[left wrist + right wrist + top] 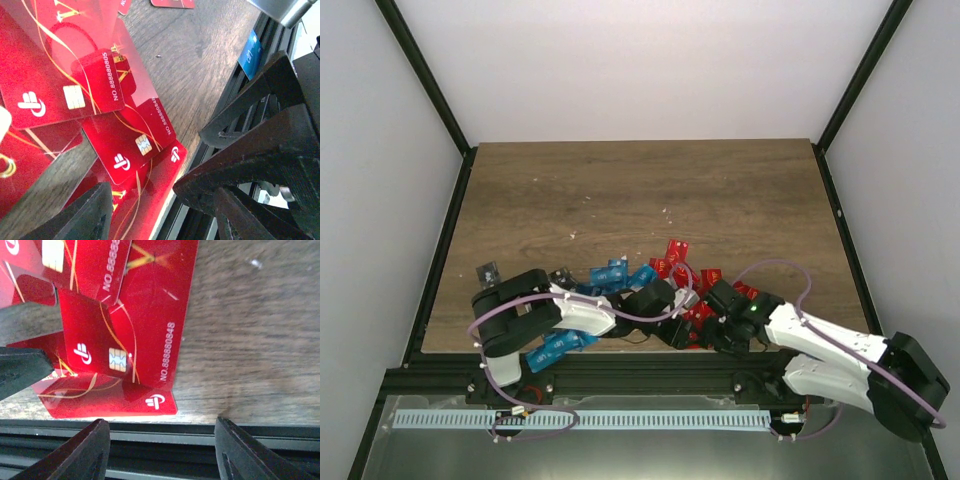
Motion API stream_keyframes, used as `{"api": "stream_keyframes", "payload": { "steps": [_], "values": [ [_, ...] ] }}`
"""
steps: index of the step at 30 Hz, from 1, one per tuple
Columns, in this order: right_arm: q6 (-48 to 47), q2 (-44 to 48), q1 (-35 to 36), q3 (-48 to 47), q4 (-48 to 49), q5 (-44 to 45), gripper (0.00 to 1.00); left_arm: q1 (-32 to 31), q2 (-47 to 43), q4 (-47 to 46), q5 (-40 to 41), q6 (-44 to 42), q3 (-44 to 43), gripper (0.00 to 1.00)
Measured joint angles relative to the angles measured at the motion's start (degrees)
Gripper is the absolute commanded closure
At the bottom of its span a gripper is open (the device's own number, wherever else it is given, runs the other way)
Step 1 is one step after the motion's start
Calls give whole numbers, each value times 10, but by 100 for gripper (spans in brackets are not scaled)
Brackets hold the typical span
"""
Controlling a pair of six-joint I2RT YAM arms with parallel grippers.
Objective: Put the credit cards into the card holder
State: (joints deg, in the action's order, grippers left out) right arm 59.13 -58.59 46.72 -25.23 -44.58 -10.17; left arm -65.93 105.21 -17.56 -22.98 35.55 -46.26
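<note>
Red credit cards [688, 285] lie heaped at the table's near edge, with blue ones [612, 273] to their left and a black one [487, 271] further left. My left gripper [675, 333] is open just over the red cards [125, 150], its fingers [82, 215] holding nothing. My right gripper [715, 338] faces it from the right, also open, straddling the table's near edge beside the corner of a red card [155, 401]. Between the right gripper's fingers [90, 450] there is nothing. The card holder is mostly hidden under my left arm.
The black frame rail [160, 432] runs right along the table's near edge under both grippers. More blue cards [560, 346] lie at that edge under the left arm. The other arm's black gripper [260, 150] fills the right of the left wrist view.
</note>
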Motion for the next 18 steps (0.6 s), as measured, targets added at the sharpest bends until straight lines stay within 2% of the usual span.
{"api": "stream_keyframes", "payload": {
  "steps": [6,13,18],
  "values": [
    [13,-29,6,28,23,-62,41,-21,-7,-30,15,16,26,42],
    [56,28,10,62,65,-88,41,-30,-15,-54,25,48,43,42],
    [73,59,25,71,91,-107,41,-48,-52,-1,67,45,49,42]
  ]
}}
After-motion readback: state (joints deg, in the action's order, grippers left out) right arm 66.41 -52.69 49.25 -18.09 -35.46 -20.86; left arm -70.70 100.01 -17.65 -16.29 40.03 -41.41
